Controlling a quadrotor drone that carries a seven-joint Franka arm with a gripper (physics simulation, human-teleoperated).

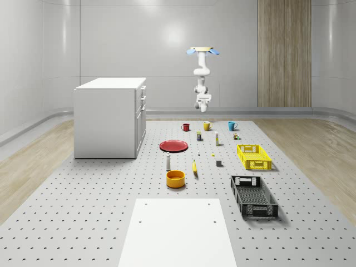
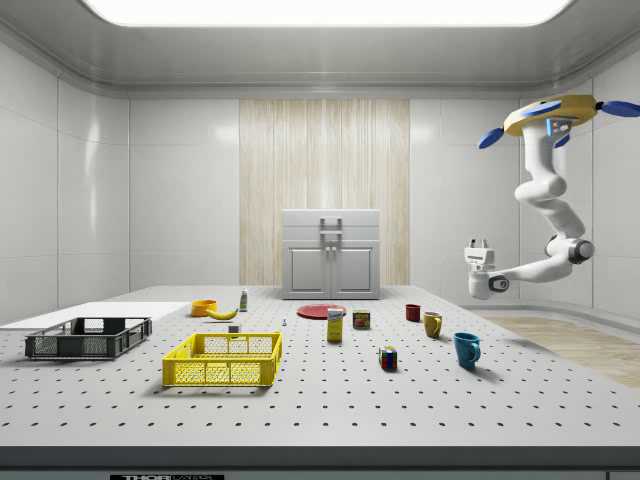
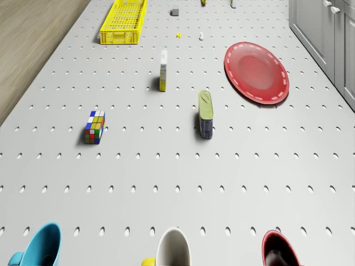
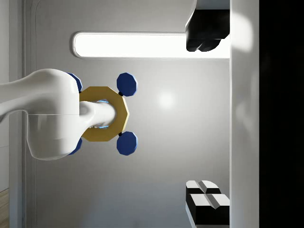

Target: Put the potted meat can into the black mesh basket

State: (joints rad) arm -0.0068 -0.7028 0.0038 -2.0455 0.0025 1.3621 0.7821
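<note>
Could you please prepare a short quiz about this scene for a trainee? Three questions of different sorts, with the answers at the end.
1. True or false: the potted meat can already lies in the black mesh basket.
2. Choose one. The drone: A hovers in the air; B has landed; C lies overturned.
3. Which colour is the plate that lies near the can?

Key: 1 false; 2 A; 3 red.
</note>
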